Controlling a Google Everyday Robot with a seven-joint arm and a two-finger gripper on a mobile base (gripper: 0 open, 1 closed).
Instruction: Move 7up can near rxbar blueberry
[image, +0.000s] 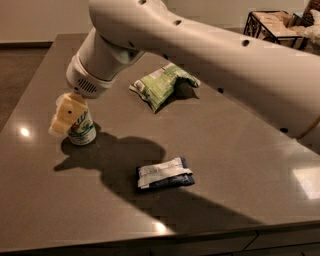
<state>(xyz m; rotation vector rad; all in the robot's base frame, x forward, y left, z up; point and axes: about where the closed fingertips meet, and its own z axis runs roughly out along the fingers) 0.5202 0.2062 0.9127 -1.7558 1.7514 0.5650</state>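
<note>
At the left side of the table (35, 200), the gripper (69, 116) is hanging low over the 7up can (84, 130), covering the can's top and its upper left flank. The can is standing upright on the table surface, and its base is showing no lift. Whether the jaws are released or clenched on the can cannot be told from this view. Judged from this arrangement, the grasp step is in progress and the transfer is not yet beginning. Moving rightward, the rxbar blueberry (164, 173) is lying flat toward the front centre of the table, well apart from the can, with bare tabletop lying between them. Farther back, a green-and-white snack bag (162, 85) is resting near the table's middle, outside the direct path. The arm (215, 55) is reaching in from the upper right. The next move is calling for a confirmed, firm hold on the can body, then a lift clear of the surface and a carry rightward and forward. The can should be set down upright just beside the bar, without touching it.
</note>
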